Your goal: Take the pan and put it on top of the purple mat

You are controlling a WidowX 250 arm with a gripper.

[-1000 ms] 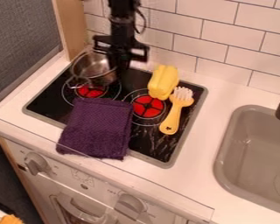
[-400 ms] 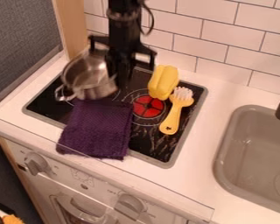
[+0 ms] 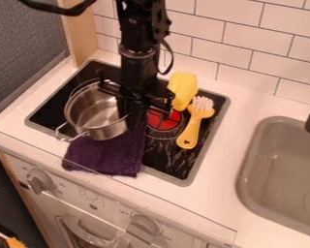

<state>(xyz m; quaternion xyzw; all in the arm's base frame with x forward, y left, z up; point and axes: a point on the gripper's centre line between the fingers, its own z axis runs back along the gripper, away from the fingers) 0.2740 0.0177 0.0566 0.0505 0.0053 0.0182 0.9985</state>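
Note:
My black gripper [image 3: 133, 115] hangs over the stove, shut on the right side of the metal pan [image 3: 96, 116]. The pan is upright, with its open top facing up and its wire handle at the lower left. It covers the upper part of the purple mat [image 3: 104, 157], which lies folded at the front of the black cooktop. From this angle I cannot tell whether the pan touches the mat. The fingers hide part of the pan's right wall.
To the right of the gripper, a yellow object [image 3: 183, 89] and a yellow brush [image 3: 192, 128] lie on the cooktop [image 3: 177, 167]. Behind is a tiled wall [image 3: 248, 53]; a wooden post stands at the back left. The grey sink [image 3: 271, 169] is at the right.
My gripper and the pan have moved together toward the front of the stove, from the back left burner to over the mat's upper part. The mat and the yellow things have stayed in place.

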